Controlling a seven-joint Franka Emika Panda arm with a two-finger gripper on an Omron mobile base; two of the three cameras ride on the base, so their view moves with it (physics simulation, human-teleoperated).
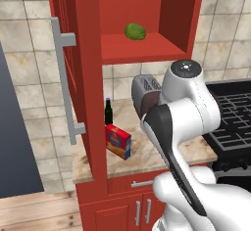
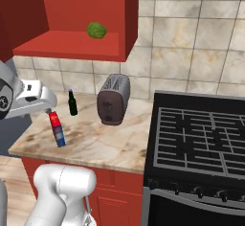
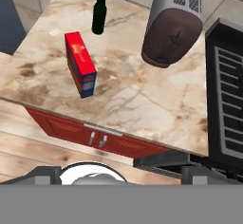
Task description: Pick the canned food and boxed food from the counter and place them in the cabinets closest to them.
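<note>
You are holding the gripper (image 2: pixel 48 109) with jaws released high up, well away from the boxed food (image 2: pixel 58 129), standing upright near the counter's (image 2: pixel 110 148) left edge.

A dark green glass bottle (image 3: pixel 99 13) with a purple cap stands upright near the tiled wall. Near it stands a grey metal toaster (image 2: pixel 114 99) with a dark brown front. Beside the toaster is a black stove (image 2: pixel 206 139) with grates. A round green vegetable (image 1: pixel 135 31) lies higher up.

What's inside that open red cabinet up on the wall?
On the shelf of the open cabinet sits one round green item, perhaps a vegetable. Its upper part is cropped by the picture edge, so anything higher cannot be seen.
</note>
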